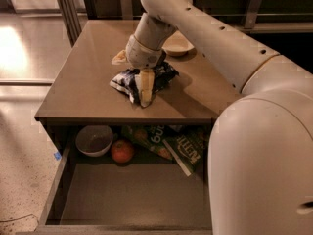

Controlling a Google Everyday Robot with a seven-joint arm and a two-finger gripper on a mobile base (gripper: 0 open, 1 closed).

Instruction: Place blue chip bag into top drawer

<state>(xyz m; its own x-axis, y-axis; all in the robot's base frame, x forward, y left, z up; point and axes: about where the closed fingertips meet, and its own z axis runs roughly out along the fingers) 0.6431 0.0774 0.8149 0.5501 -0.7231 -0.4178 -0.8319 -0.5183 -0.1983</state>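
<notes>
The gripper (pixel 145 88) sits down on the crumpled blue chip bag (pixel 123 82), which lies mid-desk (pixel 80 82) above the open top drawer (pixel 132 197); it is open and does not clamp the bag.

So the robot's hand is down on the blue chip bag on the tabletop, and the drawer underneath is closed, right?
Not quite: the camera view shows the top drawer open, holding a bowl, a reddish fruit and green bags. The hand is down on the blue chip bag on the tabletop, as you said.
</notes>
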